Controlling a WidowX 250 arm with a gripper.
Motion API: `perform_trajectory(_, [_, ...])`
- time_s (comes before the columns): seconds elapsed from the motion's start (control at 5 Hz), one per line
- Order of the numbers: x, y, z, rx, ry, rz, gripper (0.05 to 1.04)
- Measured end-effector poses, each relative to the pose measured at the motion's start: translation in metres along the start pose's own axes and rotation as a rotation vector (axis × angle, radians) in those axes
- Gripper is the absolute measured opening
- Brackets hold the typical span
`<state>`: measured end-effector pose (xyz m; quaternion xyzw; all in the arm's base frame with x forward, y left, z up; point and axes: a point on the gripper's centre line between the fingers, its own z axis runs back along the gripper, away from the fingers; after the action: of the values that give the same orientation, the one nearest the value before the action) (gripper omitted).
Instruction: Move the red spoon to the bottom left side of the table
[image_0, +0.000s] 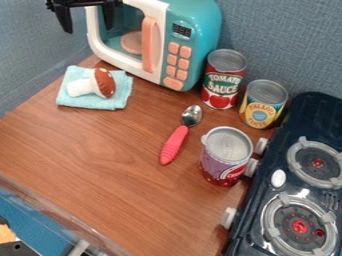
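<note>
At the top left, in front of the toy microwave's door, my black gripper (87, 17) hangs open, its two fingers well apart with nothing between them. The red spoon (175, 143) lies on the middle of the wooden table (87, 155), below and to the right of the gripper and apart from it. Its metal bowl points up and slightly right, its pinkish-red handle down and left.
A teal toy microwave (197, 20) stands at the back. A mushroom toy (100, 83) lies on a blue cloth (120, 100) at left. Right of the spoon are a purple-red can (224, 160), two more cans (222, 82) and a dark stove (294, 200).
</note>
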<state>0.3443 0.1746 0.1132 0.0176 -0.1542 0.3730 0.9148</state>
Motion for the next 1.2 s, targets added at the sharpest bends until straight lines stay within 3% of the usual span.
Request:
perform_trajectory(0.2, [-0.006, 0.001, -0.012, 0.006, 0.037, 0.0, 1.0])
perform_trajectory(0.4, [-0.015, -0.001, -0.017, -0.02, 0.037, -0.075, 1.0])
perform_trajectory(0.8, [-0.035, -0.006, 0.014, -0.093, -0.023, -0.241, 1.0])
perform_trajectory(1.0, [-0.06, -0.039, 0.018, -0.126, -0.01, -0.376, 1.0])
perform_trajectory(1.2, [-0.084, -0.075, 0.008, -0.147, 0.042, -0.521, 1.0])
